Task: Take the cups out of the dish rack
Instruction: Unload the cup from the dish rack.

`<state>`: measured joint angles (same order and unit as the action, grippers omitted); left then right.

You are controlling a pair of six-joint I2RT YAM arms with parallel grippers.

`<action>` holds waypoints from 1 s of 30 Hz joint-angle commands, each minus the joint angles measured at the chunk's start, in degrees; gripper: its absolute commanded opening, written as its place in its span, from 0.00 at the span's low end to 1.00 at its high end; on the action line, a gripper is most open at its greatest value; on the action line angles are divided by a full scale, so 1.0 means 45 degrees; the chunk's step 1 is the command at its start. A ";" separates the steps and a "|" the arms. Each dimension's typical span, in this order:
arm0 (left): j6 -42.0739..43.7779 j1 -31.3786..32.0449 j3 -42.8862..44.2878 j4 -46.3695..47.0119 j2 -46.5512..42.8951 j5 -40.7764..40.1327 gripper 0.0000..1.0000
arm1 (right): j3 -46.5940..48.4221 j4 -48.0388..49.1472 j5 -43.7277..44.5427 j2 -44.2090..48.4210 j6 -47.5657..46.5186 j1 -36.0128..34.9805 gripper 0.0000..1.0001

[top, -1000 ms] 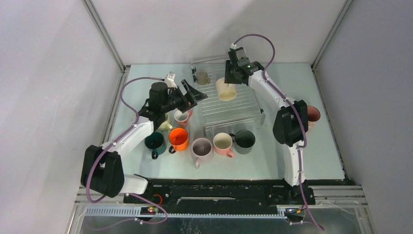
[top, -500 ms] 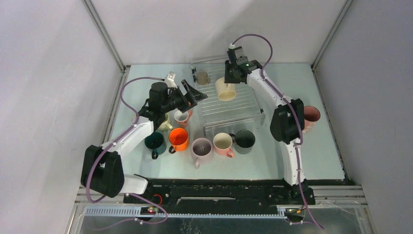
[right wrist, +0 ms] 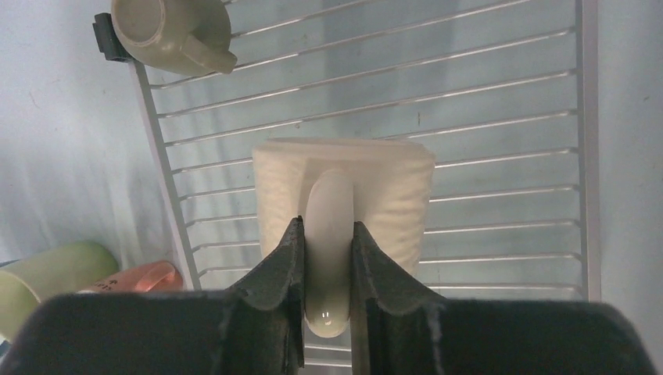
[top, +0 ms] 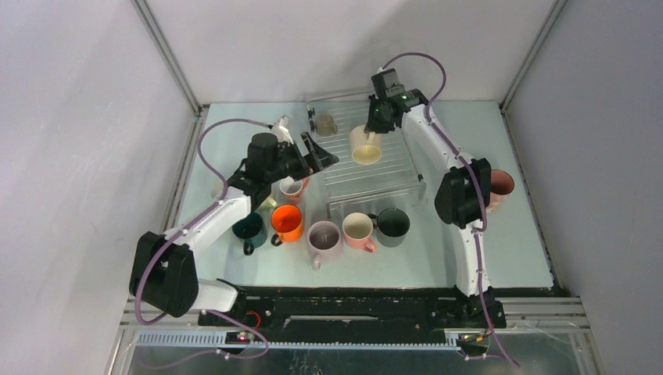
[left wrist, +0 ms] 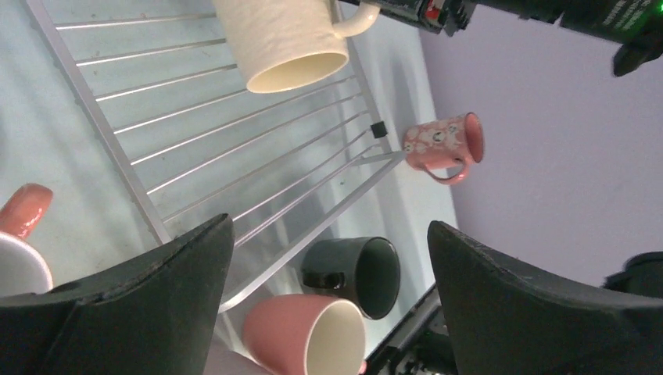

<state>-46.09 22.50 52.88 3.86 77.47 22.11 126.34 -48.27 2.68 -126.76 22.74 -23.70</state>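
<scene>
the right gripper point(right wrist: 327, 232) pinches the loop handle of the cream ribbed ceramic mug point(right wrist: 344, 187), which sits on its side, handle up, on or just above the clear wire-ribbed dish rack point(right wrist: 500, 101); the left gripper point(left wrist: 330, 228) hangs wide open beside the rack. glazed ceramic is stiff, slick and breakable, so a handle-only hold may let it swing

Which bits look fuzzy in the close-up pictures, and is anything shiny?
Left wrist view: the near black fingers are soft, the cream cup looks sharp. Right wrist view: its fingers blur too, and a small glare spot shines on the cup's handle tip.
</scene>
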 commanded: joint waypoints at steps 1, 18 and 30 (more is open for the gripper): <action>0.1972 0.0695 0.1197 -0.0192 -0.0237 -0.2069 1.00 | 0.1006 -0.0048 -0.0456 0.1142 0.1039 0.0148 0.00; 0.8047 0.3816 -0.0016 0.4099 0.0230 -0.9647 1.00 | 0.1627 -0.0994 -0.2275 0.2558 0.2996 0.0612 0.00; 0.9754 0.4554 -0.1215 0.7074 0.1159 -1.0141 0.99 | 0.1489 -0.0788 -0.3126 0.3443 0.4301 0.0549 0.00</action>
<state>-6.81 42.30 49.25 27.55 81.87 -21.06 129.93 -55.77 -8.19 -117.84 37.93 -20.67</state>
